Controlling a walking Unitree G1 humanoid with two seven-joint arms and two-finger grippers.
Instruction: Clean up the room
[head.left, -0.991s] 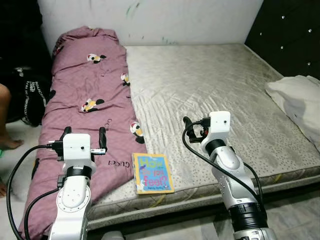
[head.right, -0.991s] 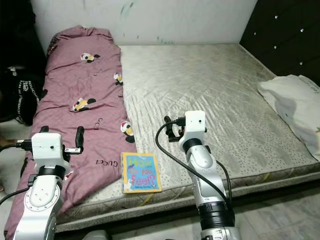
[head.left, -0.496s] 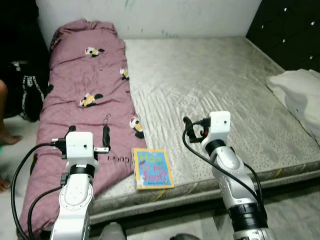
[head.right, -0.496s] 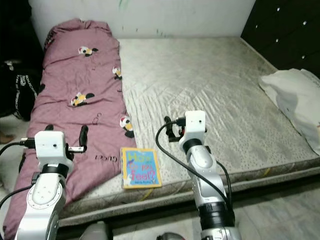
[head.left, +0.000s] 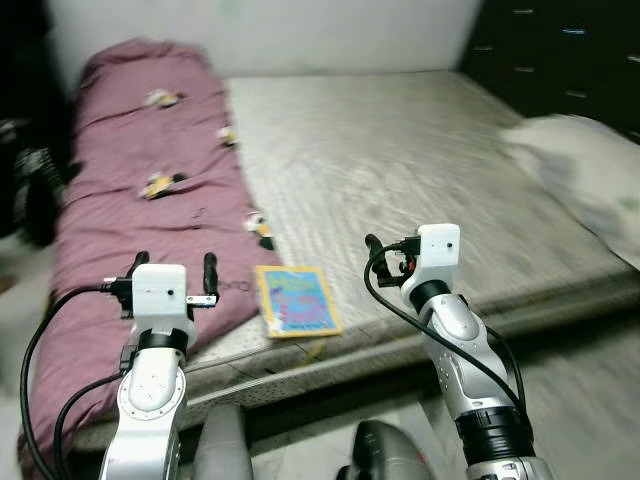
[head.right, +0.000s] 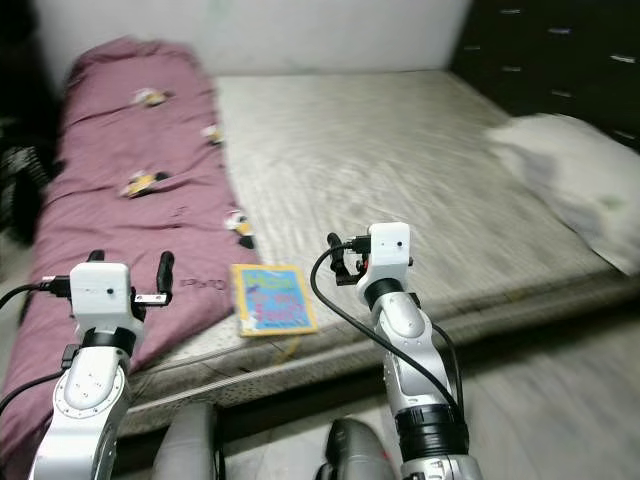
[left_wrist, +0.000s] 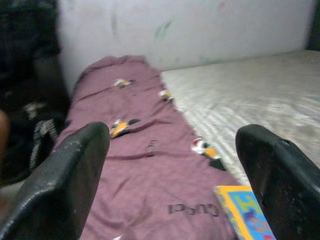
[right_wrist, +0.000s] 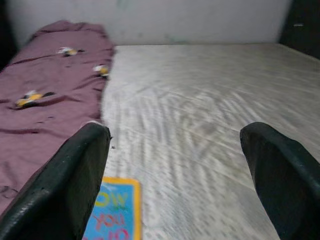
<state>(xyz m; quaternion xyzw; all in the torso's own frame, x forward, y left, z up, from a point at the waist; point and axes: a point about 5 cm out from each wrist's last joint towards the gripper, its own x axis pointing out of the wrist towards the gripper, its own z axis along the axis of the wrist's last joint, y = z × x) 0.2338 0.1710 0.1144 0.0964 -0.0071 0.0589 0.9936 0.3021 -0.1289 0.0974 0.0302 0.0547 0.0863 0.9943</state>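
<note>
Both jaws gape empty as I near the mattress (head.left: 420, 150); next my left gripper (head.left: 171, 266) must reach the book (head.left: 295, 299), right gripper (head.left: 385, 262) idle

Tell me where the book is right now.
The book lies flat near the mattress's front edge, just right of the purple blanket, between the left gripper and right gripper.

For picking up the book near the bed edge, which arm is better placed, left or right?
Probably the left. The book lies just beside the open left gripper, next to the purple blanket. The right gripper, also open, faces bare mattress.
</note>
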